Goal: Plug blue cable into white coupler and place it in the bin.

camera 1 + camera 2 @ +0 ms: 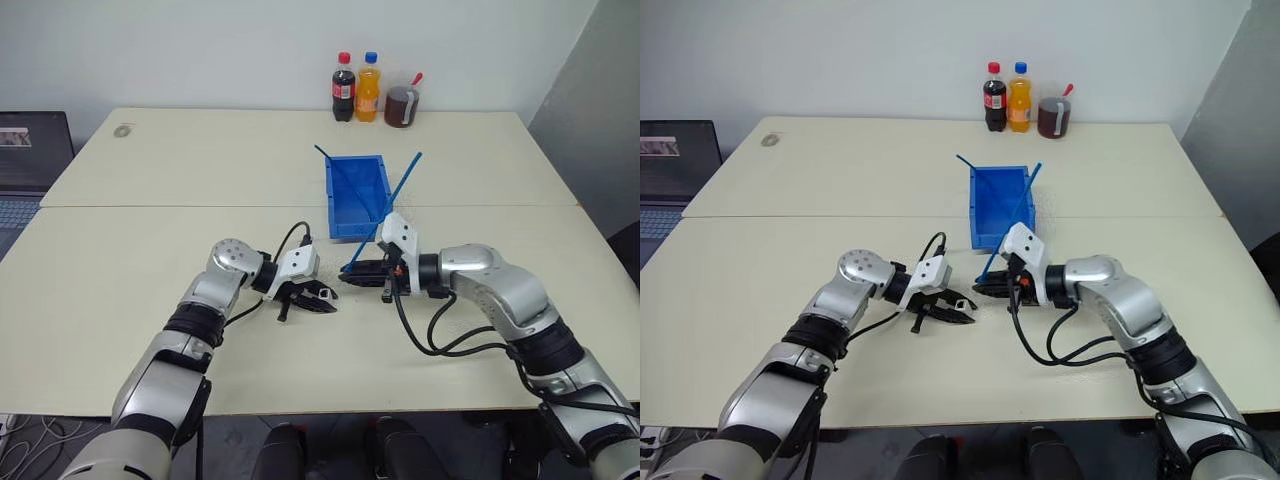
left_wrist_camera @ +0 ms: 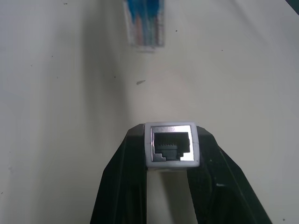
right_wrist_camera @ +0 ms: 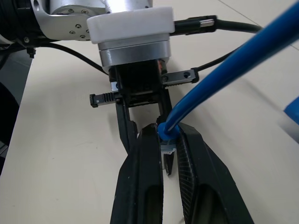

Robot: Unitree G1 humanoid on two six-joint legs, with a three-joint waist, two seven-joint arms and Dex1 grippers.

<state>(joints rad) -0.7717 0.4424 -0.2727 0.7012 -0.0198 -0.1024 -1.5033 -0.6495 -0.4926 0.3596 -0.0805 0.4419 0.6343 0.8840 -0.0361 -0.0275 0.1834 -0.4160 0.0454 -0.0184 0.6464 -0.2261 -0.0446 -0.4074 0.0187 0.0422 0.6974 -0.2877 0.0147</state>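
A: What do the fingers hold?

B: The left gripper (image 1: 322, 299) has its fingers (image 2: 122, 186) clamped on the white coupler (image 2: 172, 145), whose dark socket faces outward. The right gripper (image 1: 350, 272) has its fingers (image 3: 142, 177) pinched together on the blue cable (image 1: 385, 215), just behind its pale plug (image 2: 144, 23).

A: Where are they relative to the bin?

B: Both grippers hang low over the bench (image 1: 150, 260) just in front of the bin (image 1: 358, 190), tips facing each other with a small gap between plug and coupler. The cable slants up from the right gripper past the bin's right wall.

A: Anything in the bin?

B: A second thin blue cable (image 1: 335, 165) leans across it, one end poking over the rear left corner.
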